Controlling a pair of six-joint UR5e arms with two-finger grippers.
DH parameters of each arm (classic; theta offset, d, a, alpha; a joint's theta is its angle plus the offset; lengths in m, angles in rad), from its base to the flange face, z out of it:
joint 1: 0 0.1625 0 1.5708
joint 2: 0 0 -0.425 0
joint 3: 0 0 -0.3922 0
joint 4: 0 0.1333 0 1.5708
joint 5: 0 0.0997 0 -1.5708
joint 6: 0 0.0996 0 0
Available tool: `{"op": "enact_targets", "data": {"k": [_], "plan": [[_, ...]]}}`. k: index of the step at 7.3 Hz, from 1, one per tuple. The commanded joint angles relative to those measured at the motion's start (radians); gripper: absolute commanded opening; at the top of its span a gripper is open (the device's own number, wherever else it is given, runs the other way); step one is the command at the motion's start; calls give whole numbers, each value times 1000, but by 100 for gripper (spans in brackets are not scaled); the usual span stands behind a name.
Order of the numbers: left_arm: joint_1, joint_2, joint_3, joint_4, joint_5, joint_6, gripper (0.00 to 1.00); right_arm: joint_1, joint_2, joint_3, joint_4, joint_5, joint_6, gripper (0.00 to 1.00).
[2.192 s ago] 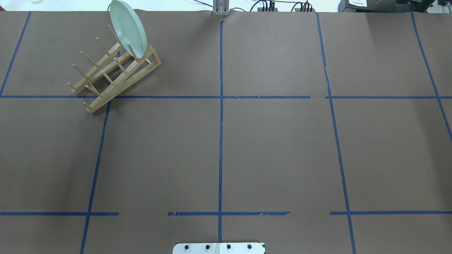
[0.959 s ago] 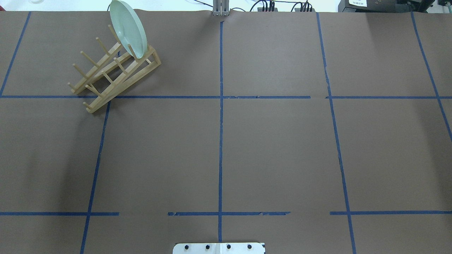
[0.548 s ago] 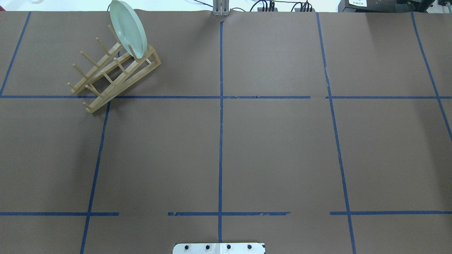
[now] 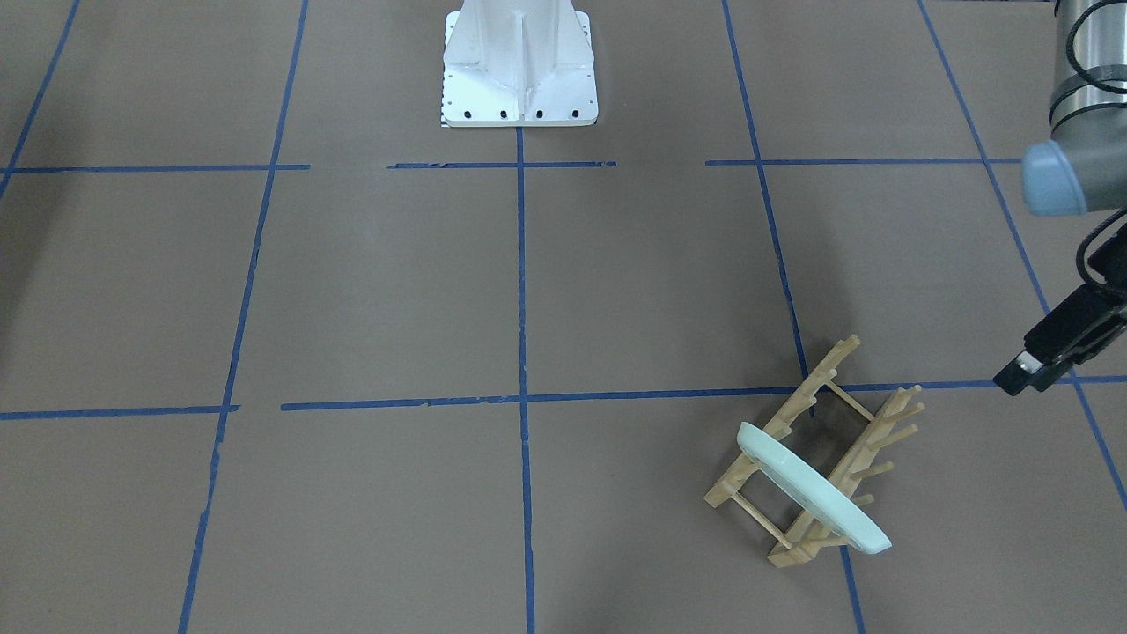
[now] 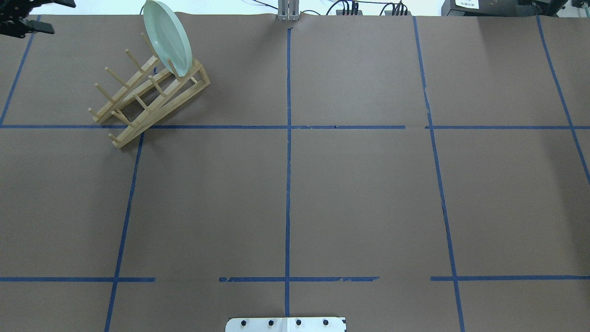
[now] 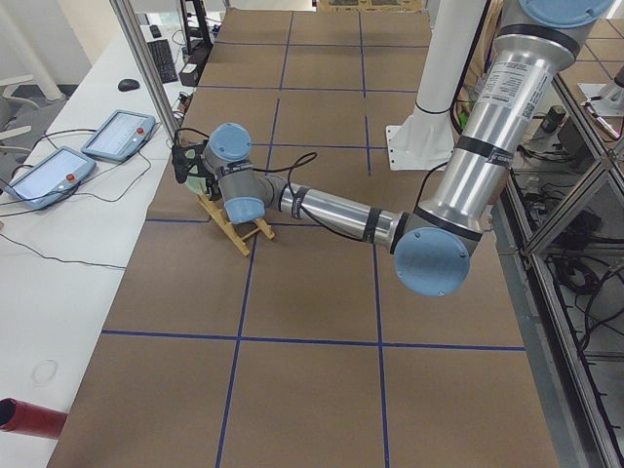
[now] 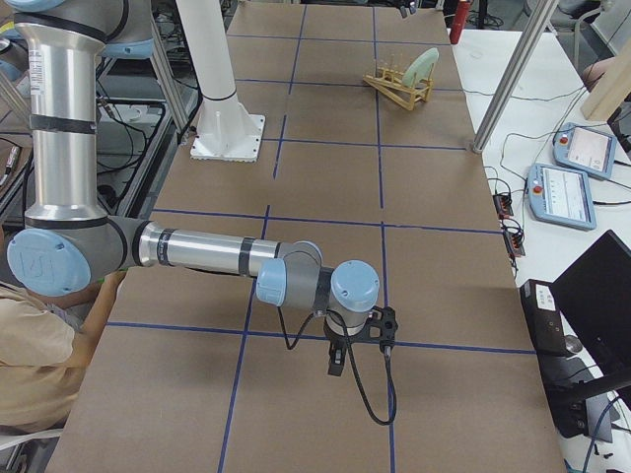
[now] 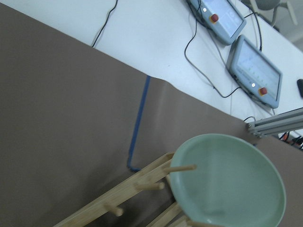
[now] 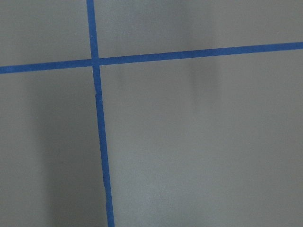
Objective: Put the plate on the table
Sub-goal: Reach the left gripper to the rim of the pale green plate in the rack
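Observation:
The pale green plate (image 5: pixel 168 37) stands on edge in the far end slot of the wooden peg rack (image 5: pixel 147 99), at the table's (image 5: pixel 359 193) far left. It also shows in the front view (image 4: pixel 814 489) and fills the lower right of the left wrist view (image 8: pixel 232 179). My left gripper (image 5: pixel 64 17) hangs open and empty at the far left edge, to the left of the plate and apart from it. My right gripper (image 7: pixel 340 360) shows only in the right side view, low over bare table; it is open.
The white robot base (image 4: pixel 519 62) stands at the table's near middle edge. Two teach pendants (image 8: pixel 251 71) and cables lie on the white bench beyond the rack. A person (image 7: pixel 30 374) sits by the right arm's base.
My left gripper has come into the overhead view at the top left corner. The plate and the rack have not moved.

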Motion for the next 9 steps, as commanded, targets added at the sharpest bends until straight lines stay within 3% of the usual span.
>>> {"op": "enact_targets", "data": {"k": [1,3,7,8,9], "plan": [[106,-119,115,-198,200,-278,100,0,0,0,0,0,0,100],[180,-125,132,-193,206,-280,100,0,0,0,0,0,0,100],[197,-209,226,-170,270,-277,89,0,-1,0,0,0,0,100],[199,-237,250,-170,305,-272,85,0,0,0,0,0,0,100],[203,-249,261,-170,312,-272,72,0,-1,0,0,0,0,100]]}}
